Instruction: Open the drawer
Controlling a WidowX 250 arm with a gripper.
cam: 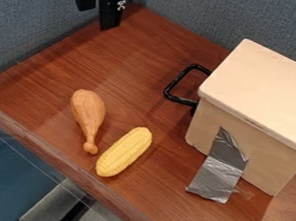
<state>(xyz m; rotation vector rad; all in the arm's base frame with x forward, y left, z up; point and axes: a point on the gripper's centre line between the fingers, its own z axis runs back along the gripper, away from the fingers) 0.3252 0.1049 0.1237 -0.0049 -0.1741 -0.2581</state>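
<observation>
The drawer (193,125) is at the right of the table (148,107), in a pale wooden box (266,158), and its black handle (174,85) sticks out from the box's left side, toward the middle of the table. It looks closed, though its front is turned mostly away from the camera, so a slight gap there could not be told. The end effector (96,19) hangs at the upper left, over the far left part of the table and close to the blue partition (36,24). It is open: its two black fingers stand apart with a clear space between them, one farther left and higher in the view, the other to the right and lower. It holds nothing and is well apart from the handle, the box and the toy food. How near the fingertips are to the tabletop cannot be told. A brown toy drumstick (88,110) lies left of the middle, its narrow end toward the near edge, and a yellow toy corn cob (124,152) lies at a slant just beside that end. Silver tape (221,171) runs from the box's near side down onto the tabletop.
</observation>
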